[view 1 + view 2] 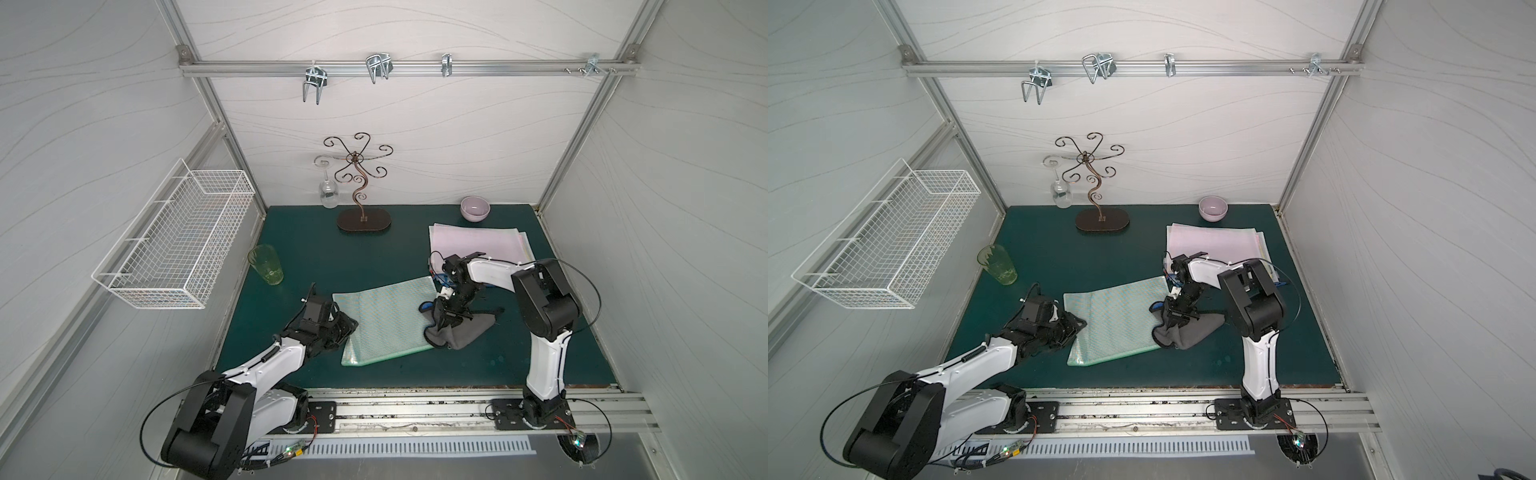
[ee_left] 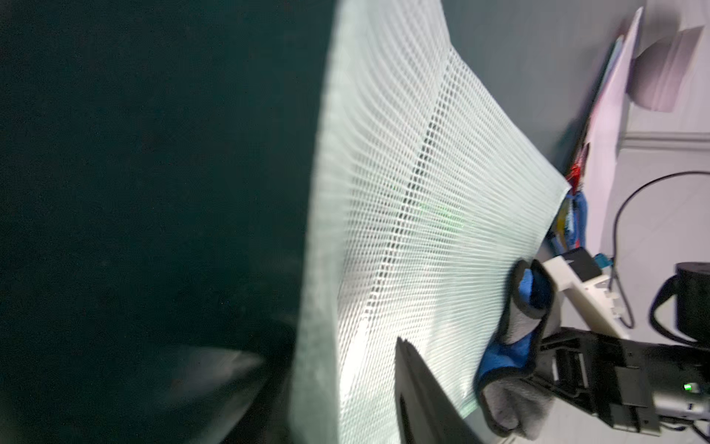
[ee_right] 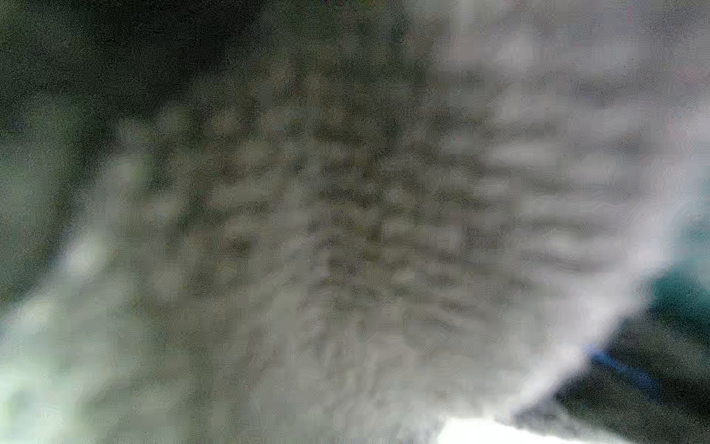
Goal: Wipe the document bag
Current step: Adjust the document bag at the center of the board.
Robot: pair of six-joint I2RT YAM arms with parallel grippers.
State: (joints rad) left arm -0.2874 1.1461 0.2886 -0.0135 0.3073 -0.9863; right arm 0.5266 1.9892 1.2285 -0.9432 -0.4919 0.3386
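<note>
The right pincer (image 1: 442,318) is clamped on a grey cloth (image 1: 469,330) with blue trim, which rests on the right edge of the pale green mesh document bag (image 1: 382,320). The bag lies flat on the desk (image 1: 478,365) between the two pincers. The left pincer (image 1: 348,327) sits at the bag's opposite edge, its jaws partly open.

Both at work: my left arm (image 1: 270,365) reaches low and forward from the front rail, forearm nearly level, my left end effector (image 1: 349,325) turned on its side, one dark finger (image 2: 422,384) clear in the wrist view, jaws partly open. My right arm (image 1: 544,361) rises, elbow high, folds inward, my right end effector (image 1: 443,326) pointing down, clamped on the grey cloth (image 1: 467,330).
</note>
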